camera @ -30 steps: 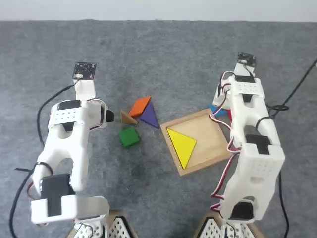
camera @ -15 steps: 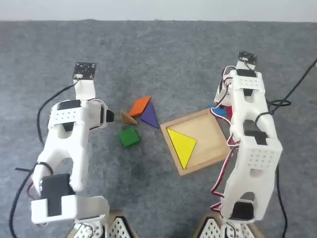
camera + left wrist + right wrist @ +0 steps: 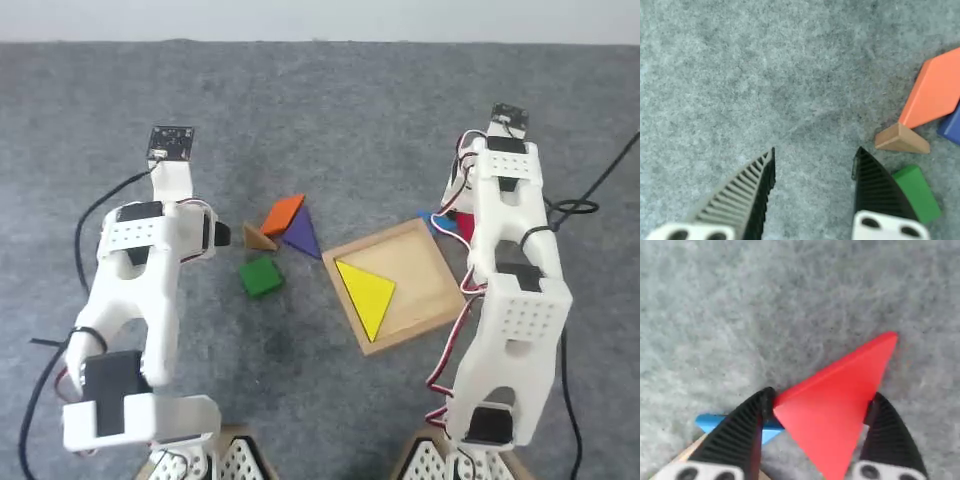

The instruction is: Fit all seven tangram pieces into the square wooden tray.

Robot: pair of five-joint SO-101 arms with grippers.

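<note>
Piece: red triangle (image 3: 840,415), probably light, rigid, slick; best pinched across two edges.
Right end effector (image 3: 822,396): grasping red triangle.
Left end effector (image 3: 815,150): released, over bare tabletop (image 3: 740,75).

The big triangle (image 3: 367,293) is sitting inside the tray (image 3: 432,252), toward its eight o'clock side. Out at the tray's nine to ten o'clock, the parallelogram (image 3: 282,214) is touching the middle triangle (image 3: 301,232) at its four o'clock. The small triangle (image 3: 259,238) is lying at its seven o'clock, and the square block (image 3: 261,276) is lying apart at six o'clock of that. At the tray's one o'clock corner the outer triangle (image 3: 840,385) is sitting clamped in the right gripper (image 3: 822,395), a flat piece (image 3: 710,422) just beside it.
</note>
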